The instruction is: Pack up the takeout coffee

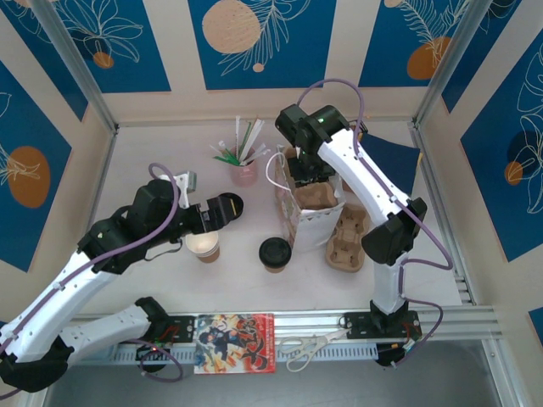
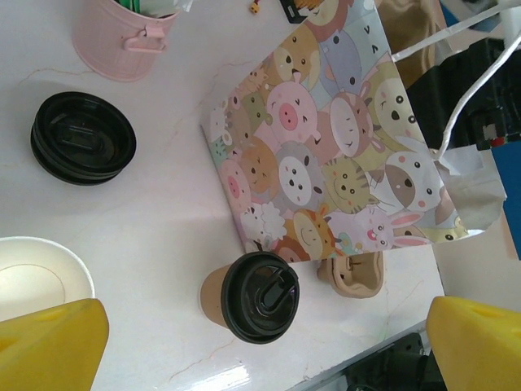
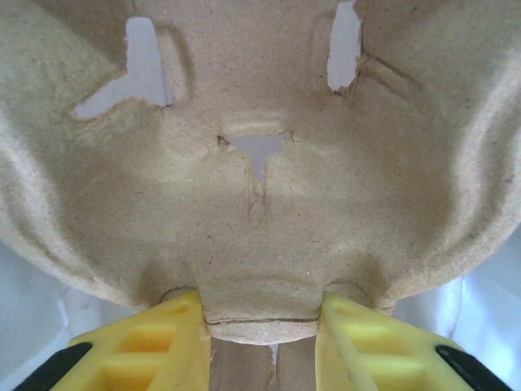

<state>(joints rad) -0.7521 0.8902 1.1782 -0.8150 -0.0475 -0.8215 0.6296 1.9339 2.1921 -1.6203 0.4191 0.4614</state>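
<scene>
We see the white paper bag printed with cartoon animals [image 1: 310, 216] standing open at centre frame. The right gripper [image 3: 260, 330] pinches a moulded brown pulp cup carrier [image 3: 260, 163] between its yellow fingers inside the bag, probably seating a base for drinks. The left gripper [image 2: 264, 350] hangs spread wide near the takeout coffee [image 1: 202, 246], left of centre: a small kraft-brown paper cup, lidless, cream-white inside, white-rimmed.
</scene>
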